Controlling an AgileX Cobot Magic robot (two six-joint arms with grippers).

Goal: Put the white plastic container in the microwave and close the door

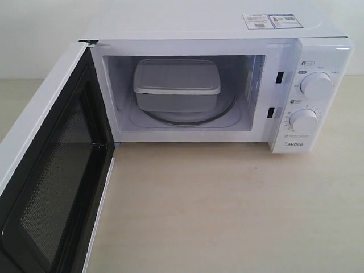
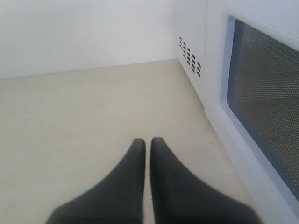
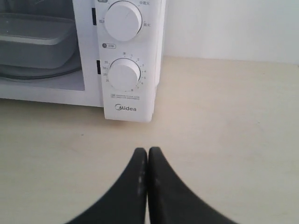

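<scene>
In the exterior view the white plastic container [image 1: 176,85] sits inside the microwave [image 1: 199,23], on the glass turntable [image 1: 187,118], with its long side across the opening. The door [image 1: 51,187] stands wide open on the left of the cavity, and no gripper shows here. In the left wrist view the left gripper [image 2: 147,142] has its jaws together, with only a thin line between them, and it holds nothing. The outer face of the door, with its dark window, is just beside it. In the right wrist view the right gripper [image 3: 148,151] is also closed and empty, and it faces the dials [image 3: 123,19], apart from them. I judge that only the closing is left, and the left arm is nearer to the door.
</scene>
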